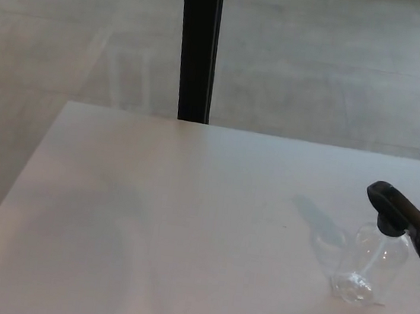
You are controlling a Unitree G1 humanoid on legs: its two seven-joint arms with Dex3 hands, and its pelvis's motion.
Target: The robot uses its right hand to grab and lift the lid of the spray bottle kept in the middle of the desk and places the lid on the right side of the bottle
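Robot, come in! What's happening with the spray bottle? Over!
Both hands out of view. Bottle upright on the desk, black lid on, untouched. Nothing in the way.
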